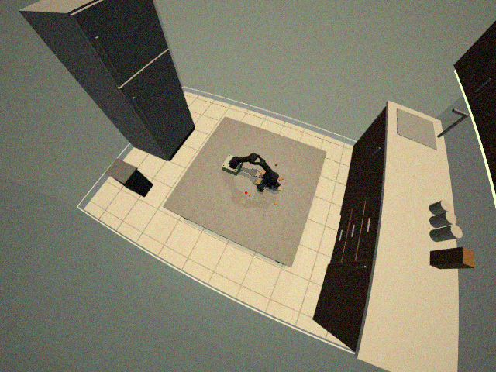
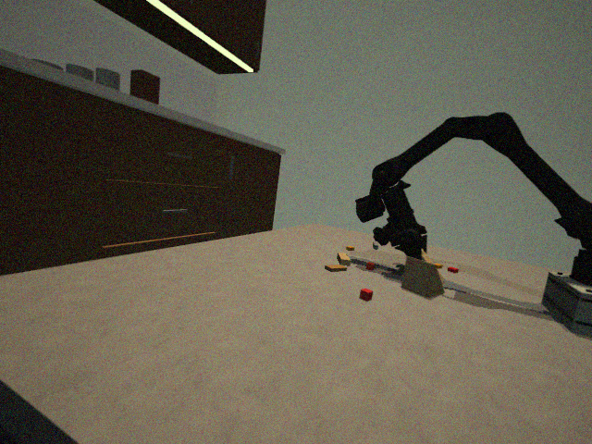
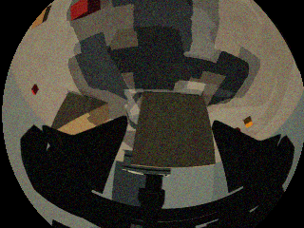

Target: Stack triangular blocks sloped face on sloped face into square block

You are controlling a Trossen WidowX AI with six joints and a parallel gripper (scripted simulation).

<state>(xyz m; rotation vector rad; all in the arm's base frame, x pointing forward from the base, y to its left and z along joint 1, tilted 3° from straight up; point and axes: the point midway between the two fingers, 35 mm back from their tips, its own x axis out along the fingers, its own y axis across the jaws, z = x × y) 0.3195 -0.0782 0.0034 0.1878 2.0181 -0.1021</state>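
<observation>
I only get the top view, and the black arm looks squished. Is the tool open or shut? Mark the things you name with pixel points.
Observer: Open. The wrist view shows the fingers of the tool (image 1: 266, 184) (image 2: 413, 252) (image 3: 169, 121) wide apart.

Operator: Is it way up high?

Observer: No, the exterior view shows it low, its tips hidden behind a triangular block.

Operator: So where are the two triangular blocks (image 1: 257, 181) (image 2: 423, 279) (image 3: 173, 130)?

Observer: In the wrist view, one shows between the fingers, the other off to one side.

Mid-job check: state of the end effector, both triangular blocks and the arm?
End effector: open, holding nothing.
Triangular block ahead: unstacked, ungripped.
Triangular block at wrist-view left: unstacked, ungripped.
Arm: bent, reaching down.
</observation>
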